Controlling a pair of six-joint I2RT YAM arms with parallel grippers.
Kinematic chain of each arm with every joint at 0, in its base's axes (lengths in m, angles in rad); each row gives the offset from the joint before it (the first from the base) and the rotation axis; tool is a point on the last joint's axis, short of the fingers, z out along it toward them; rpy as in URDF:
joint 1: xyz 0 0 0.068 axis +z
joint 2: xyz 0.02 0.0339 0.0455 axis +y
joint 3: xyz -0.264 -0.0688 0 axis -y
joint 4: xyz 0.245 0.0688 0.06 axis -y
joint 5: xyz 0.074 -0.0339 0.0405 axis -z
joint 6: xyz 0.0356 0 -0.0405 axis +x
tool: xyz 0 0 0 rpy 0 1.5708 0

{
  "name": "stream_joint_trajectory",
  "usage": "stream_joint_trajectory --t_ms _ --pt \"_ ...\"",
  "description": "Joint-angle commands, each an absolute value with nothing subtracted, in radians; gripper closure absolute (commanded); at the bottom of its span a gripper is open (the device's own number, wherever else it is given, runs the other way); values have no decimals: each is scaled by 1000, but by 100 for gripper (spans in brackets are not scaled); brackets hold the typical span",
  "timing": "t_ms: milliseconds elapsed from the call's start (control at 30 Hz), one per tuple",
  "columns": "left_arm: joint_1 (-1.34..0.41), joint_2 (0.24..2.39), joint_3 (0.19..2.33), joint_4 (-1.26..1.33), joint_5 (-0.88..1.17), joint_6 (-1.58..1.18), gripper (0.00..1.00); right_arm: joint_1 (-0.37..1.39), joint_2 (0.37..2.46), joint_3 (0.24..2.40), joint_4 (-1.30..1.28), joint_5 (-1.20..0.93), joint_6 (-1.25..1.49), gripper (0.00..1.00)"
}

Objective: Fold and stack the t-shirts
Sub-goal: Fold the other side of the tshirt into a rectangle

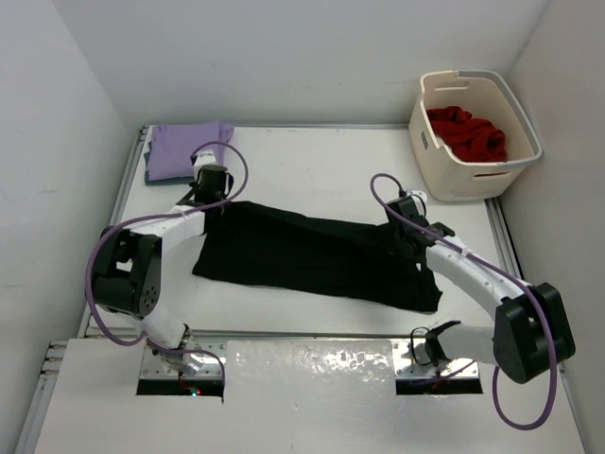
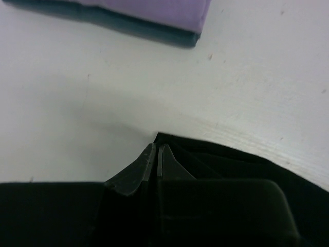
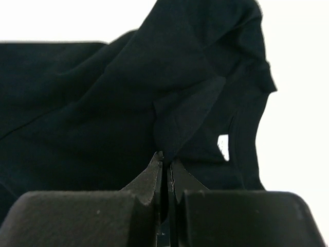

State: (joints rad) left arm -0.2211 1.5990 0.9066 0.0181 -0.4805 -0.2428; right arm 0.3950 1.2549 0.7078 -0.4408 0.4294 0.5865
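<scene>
Closest to the left wrist camera, the fingers point(image 2: 134, 174) of the left jaws are pressed together with no gap, their tips pinching the far left corner of the black t-shirt point(image 2: 226, 160). From above, the left arm point(image 1: 156, 227) reaches forward to that corner.

Beyond it, in the far left corner of the worktop point(image 1: 321, 165), the lavender t-shirt point(image 1: 184, 147) lies folded on top of the folded teal-blue t-shirt point(image 1: 154, 176). Only a dark edge of the teal-blue one shows under it. This stack lies apart from the black t-shirt.

The black t-shirt point(image 1: 302, 253) lies across the middle of the worktop, its far edge held up off the table, running from the left jaws to the right jaws, with its right end bunched and wrinkled.

The right arm point(image 1: 473, 274) reaches to that shirt's far right part. In the right wrist view the fingers point(image 3: 149, 179) of the right jaws are closed on a fold of the black cloth point(image 3: 92, 108).

In the far right corner stands the cream laundry basket point(image 1: 477, 182), with the red t-shirt point(image 1: 468, 132) crumpled inside it.
</scene>
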Motion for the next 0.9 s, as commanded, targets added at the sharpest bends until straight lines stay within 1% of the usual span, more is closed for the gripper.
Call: stream_joint_trajectory --t_ms 0,200,433,500,567,633,667,700,733,767,800,833,867 --pt "-222 1545 878 26 -523 -291 100 419 1236 687 -474 416 612 100" --pt "-222 1539 832 -41 -534 -360 100 431 1210 640 -508 414 644 100" --pt "-225 1525 750 -43 -541 -448 100 439 1177 548 -486 339 696 100" --pt "-225 1534 752 -57 -561 -456 100 440 1175 523 -479 318 701 92" --pt "-225 1543 770 -86 -578 -475 100 442 1174 512 -480 308 704 89" --pt "-224 1545 776 -127 -578 -498 100 446 1149 512 -491 290 701 81" --pt "-225 1543 787 -173 -589 -511 81 446 1135 515 -509 291 698 71" --pt "-225 1540 790 -189 -595 -520 79 446 1109 523 -524 311 683 57" --pt "-225 1536 788 -207 -606 -549 78 446 1095 535 -546 325 670 54" --pt "-224 1526 796 -262 -623 -564 55 446 1080 564 -583 340 660 49" --pt "-224 1519 804 -288 -629 -578 35 446 1066 578 -597 380 634 43" --pt "-224 1511 810 -316 -638 -615 16 446 1042 610 -610 400 615 42" --pt "-224 1494 828 -355 -641 -624 1 446 1036 626 -636 414 604 39"
